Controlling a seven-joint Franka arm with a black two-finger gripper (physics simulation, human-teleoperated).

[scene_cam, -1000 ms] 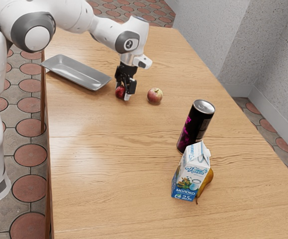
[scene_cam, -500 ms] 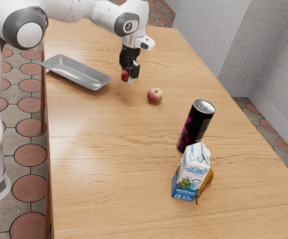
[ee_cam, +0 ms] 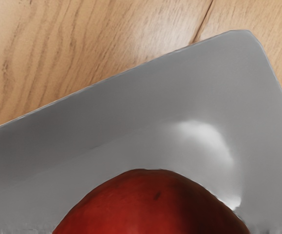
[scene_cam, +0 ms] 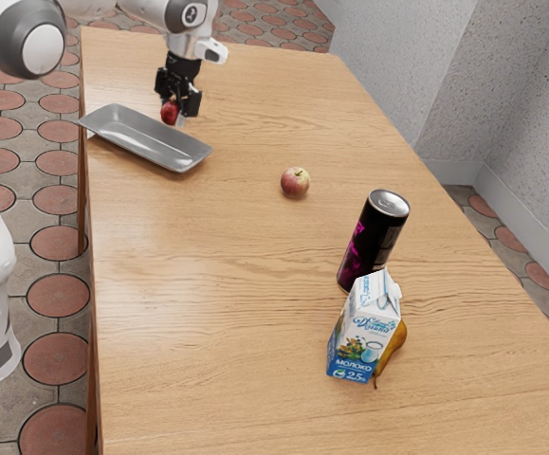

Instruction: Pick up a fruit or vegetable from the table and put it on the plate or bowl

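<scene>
A dark drink can [scene_cam: 373,239] stands upright on the wooden tabletop [scene_cam: 208,284], just beside a blue and white milk carton [scene_cam: 364,327].

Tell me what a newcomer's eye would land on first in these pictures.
The end effector holds a red apple in the air over the grey metal tray, which lies at the table edge on the exterior view's left. Next come a second apple lying alone mid-table, and a dark can standing upright beside a milk carton toward the exterior view's right.
</scene>
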